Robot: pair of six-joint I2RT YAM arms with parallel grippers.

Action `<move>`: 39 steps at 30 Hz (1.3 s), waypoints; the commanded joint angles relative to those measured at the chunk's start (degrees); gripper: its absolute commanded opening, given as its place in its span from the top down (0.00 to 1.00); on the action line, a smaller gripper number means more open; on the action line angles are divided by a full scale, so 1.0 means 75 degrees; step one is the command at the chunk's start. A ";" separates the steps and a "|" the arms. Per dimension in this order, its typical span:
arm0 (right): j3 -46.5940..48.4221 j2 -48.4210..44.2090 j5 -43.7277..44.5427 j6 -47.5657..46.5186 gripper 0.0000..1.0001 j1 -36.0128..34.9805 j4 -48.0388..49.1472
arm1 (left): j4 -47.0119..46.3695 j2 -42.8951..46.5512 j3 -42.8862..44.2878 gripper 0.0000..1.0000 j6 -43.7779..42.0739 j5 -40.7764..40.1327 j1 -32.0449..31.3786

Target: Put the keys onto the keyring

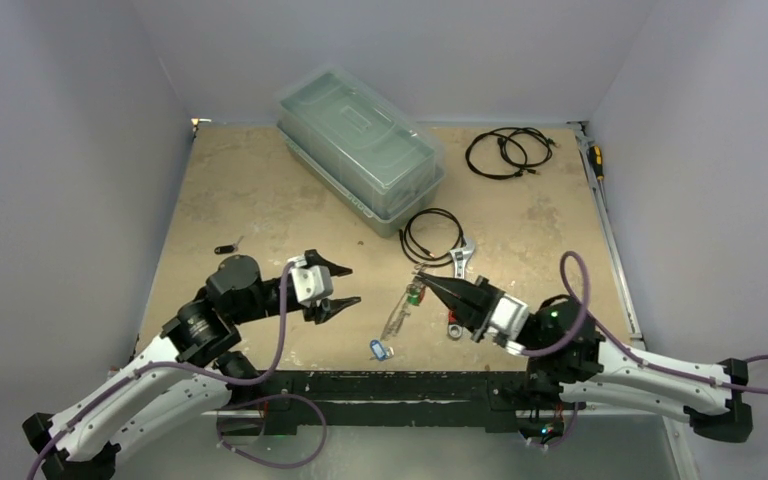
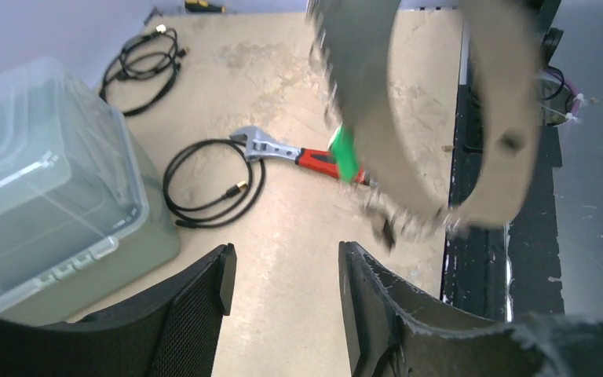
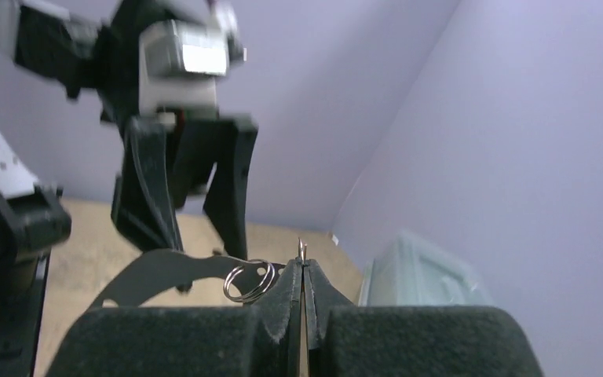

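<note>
My right gripper is shut on the keyring, a thin grey loop that hangs down from its tip. In the right wrist view a thin metal piece sticks out between my pressed fingers, with a small split ring beside them. A green-tagged key hangs on the loop. The left wrist view shows the keyring blurred and close, with the green tag. My left gripper is open just left of the loop, nothing between its fingers. A blue-tagged key and a black-tagged key lie on the table.
A red-handled wrench lies under the right gripper, next to a black coiled cable. A clear lidded box stands at the back, another cable at the back right. A screwdriver lies by the right wall.
</note>
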State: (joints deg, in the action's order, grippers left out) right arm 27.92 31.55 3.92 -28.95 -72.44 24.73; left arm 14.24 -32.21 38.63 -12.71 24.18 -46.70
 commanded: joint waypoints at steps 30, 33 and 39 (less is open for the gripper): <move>-0.0333 -0.1310 -0.0349 0.0731 1.00 -0.0032 0.1314 | -0.1299 -0.2211 -0.1518 0.64 0.6232 -0.3784 -0.2076; -0.0379 -0.1446 -0.0316 0.0719 1.00 -0.0032 0.1333 | -0.1606 -0.2455 -0.1700 0.63 0.5354 -0.3695 -0.2321; -0.0383 -0.1489 -0.0163 0.0697 1.00 -0.0032 0.1303 | -0.2447 -0.3287 -0.1918 0.64 0.4787 -0.3060 -0.2339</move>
State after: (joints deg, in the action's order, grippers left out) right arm 24.71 21.21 0.73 -24.03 -72.44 31.79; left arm 2.39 -53.63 24.73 26.94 -0.71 -63.90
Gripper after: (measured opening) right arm 0.005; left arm 0.367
